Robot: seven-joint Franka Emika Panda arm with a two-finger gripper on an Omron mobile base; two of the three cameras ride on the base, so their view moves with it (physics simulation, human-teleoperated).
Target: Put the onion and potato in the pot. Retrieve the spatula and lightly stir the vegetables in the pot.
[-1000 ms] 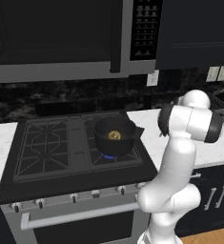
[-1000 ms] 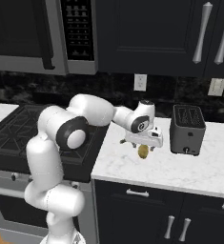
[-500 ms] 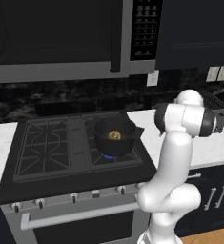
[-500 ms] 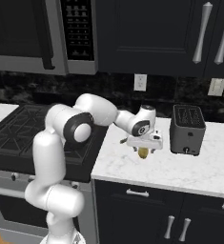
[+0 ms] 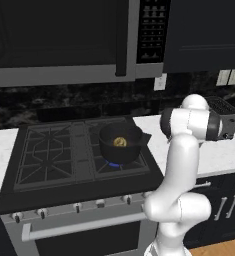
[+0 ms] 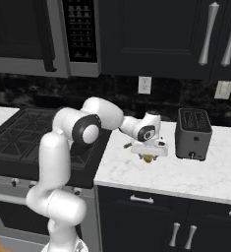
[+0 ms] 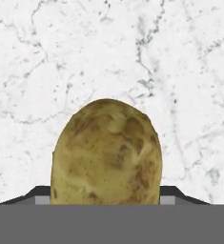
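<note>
- Hand view looks straight down on the potato (image 7: 107, 152), a mottled brown-yellow lump that sits between the two dark fingers (image 7: 39, 194), whose tips show on either side of it at the bottom; they look clamped on it.
- Behind the potato lies the white marbled counter (image 7: 180, 71), grey-veined.
- Right base view shows the gripper (image 6: 148, 156) pointing down over the counter (image 6: 186, 172), with the potato (image 6: 148, 158) as a small yellowish lump at its tip, close above the surface; whether it touches the counter I cannot tell.
- The toaster (image 6: 193, 134), boxy and dark grey, stands on the counter just to the right of the gripper in that view, apart from it.
- Left base view has the pot (image 5: 120, 144), round and black, on the right front burner of the stove (image 5: 54, 155), with a blue flame under it.
- Inside the pot is one small yellowish-tan piece, the onion (image 5: 120, 142), near the middle of its mouth.
- The pot is well apart from the potato, which is out over the counter to the stove's right.
- A wall outlet (image 6: 144, 84) sits on the dark backsplash above the gripper, and a microwave (image 5: 64, 40) hangs over the stove.
</note>
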